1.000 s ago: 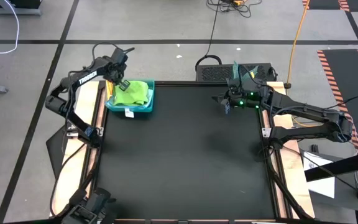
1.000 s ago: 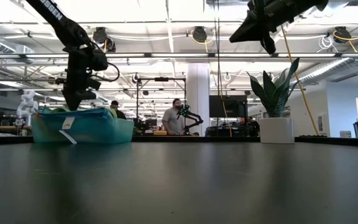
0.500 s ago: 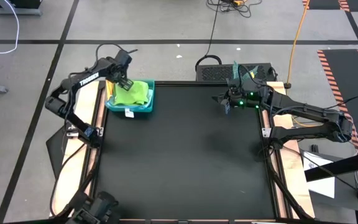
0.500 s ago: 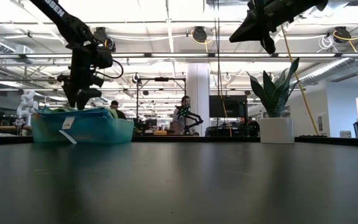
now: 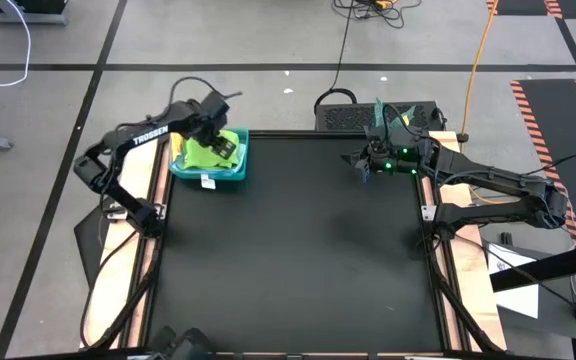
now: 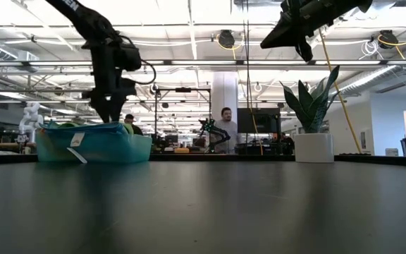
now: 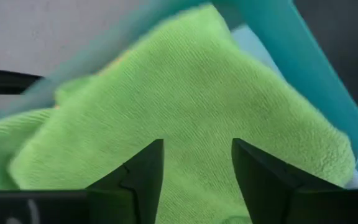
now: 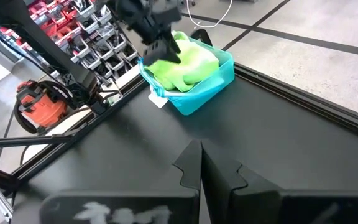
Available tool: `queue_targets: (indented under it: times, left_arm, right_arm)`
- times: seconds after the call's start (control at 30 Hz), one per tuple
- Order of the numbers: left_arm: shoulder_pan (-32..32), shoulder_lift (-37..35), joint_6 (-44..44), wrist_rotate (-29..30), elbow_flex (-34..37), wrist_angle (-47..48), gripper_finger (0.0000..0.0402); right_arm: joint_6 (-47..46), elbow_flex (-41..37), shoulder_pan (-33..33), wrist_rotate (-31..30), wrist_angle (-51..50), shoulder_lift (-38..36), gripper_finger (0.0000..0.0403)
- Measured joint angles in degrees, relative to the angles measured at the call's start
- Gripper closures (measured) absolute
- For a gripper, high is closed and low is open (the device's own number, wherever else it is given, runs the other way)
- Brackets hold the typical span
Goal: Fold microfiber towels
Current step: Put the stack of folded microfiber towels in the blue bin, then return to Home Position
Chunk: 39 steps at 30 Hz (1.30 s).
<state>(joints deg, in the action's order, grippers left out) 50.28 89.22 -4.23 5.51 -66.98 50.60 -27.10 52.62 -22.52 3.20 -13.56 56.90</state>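
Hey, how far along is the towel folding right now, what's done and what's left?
Nothing looks folded on the table yet. The towels sit piled in the teal tray, the green towel on top with a paler one showing under it. In hand: the left hand is open just above the green towel, not gripping it. The right hand is shut and waits at the table's far right. Left: pulling each towel out and folding it.

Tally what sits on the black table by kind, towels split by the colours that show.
Green towel: 1
Pale blue towel, an edge showing under the green: 1
Yellow towel, an edge showing at the tray's left side: 1
Teal tray: 1
Total: 4 things visible; any other towels lower in the tray are hidden.
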Motion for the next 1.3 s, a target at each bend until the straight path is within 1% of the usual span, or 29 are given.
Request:
queue_targets:
  times: [0.2, 0.37, 0.43, 0.5, 0.57, 0.63, 0.8, 0.93, 1.07, 1.3]
  left_arm:
    - [-3.5, 3.4, -0.4, -0.3, 2.4, -2.0, 0.0248]
    - [-4.6, 8.9, -0.8, -2.9, 3.6, -4.6, 0.0289]
    - [-5.0, 11.2, -0.3, -2.7, 3.6, -4.6, 0.0305]
    - [-5.4, 12.0, 0.2, -1.0, 3.6, -3.6, 0.0319]
    - [-5.9, 11.1, 0.0, 1.1, 3.4, -2.7, 0.0331]
    - [-6.2, 8.5, -0.4, 3.0, 2.8, -2.4, 0.0341]
    - [-6.5, -1.2, -0.4, 6.5, 0.8, -3.0, 0.0357]
    - [-5.7, -8.2, 0.1, 11.2, 0.4, -5.5, 0.0364]
    - [-3.5, -10.5, 0.9, 10.7, 0.5, -4.2, 0.0370]
    - [-1.7, -10.5, -0.9, 10.6, 0.6, -3.5, 0.0370]
  right_arm:
    - [0.3, 0.0, 0.0, 0.0, 0.0, 0.0, 0.0403]
    - [0.3, 0.0, 0.0, 0.0, 0.0, 0.0, 0.0403]
    - [0.3, 0.0, 0.1, 0.0, 0.0, 0.0, 0.0403]
    - [0.3, 0.0, 0.1, 0.3, 0.0, 0.0, 0.0403]
    - [0.3, 0.0, 0.1, 1.5, 0.0, 0.0, 0.0403]
    - [0.3, 0.0, 0.1, 1.6, 0.0, 0.0, 0.0403]
    - [0.7, 0.0, 0.1, 1.6, 0.0, 0.0, 0.0403]
    - [0.8, 0.0, 0.1, 1.6, 0.0, 0.0, 0.0403]
    - [1.0, 0.0, 0.1, 1.6, -0.1, 0.0, 0.0403]
    - [1.0, 0.0, 0.1, 1.6, -0.1, 0.0, 0.0403]
